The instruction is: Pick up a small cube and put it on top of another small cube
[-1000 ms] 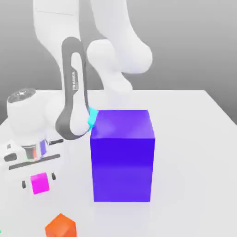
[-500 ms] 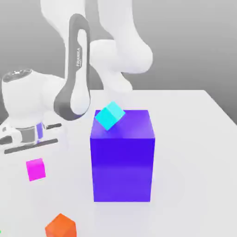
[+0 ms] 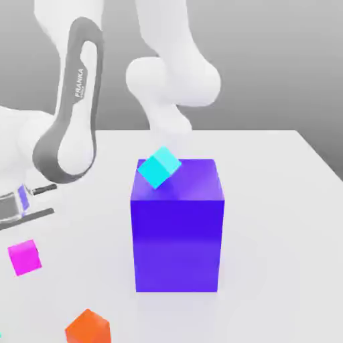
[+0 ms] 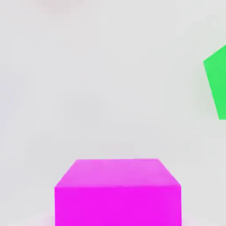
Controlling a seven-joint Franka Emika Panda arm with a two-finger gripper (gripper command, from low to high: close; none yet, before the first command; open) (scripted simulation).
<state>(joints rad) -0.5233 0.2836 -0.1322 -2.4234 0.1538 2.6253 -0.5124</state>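
While the arm [image 3: 70, 120] bends low, the tool grips the magenta cube.

The glossy white, thick-limbed robot arm [image 3: 171, 74] is built of rounded tubular links swelling into bulbous joints. One link carries a long dark grey inset band [image 3: 74, 114], rounded at both ends, with small white "FRANKA" lettering along it. At the exterior view's left edge, dark grey bars edge the white hand housing [image 3: 17, 204].

Magenta cube [image 3: 25, 256] held by gripper above table [image 3: 281, 201], near orange cube [image 3: 88, 327].
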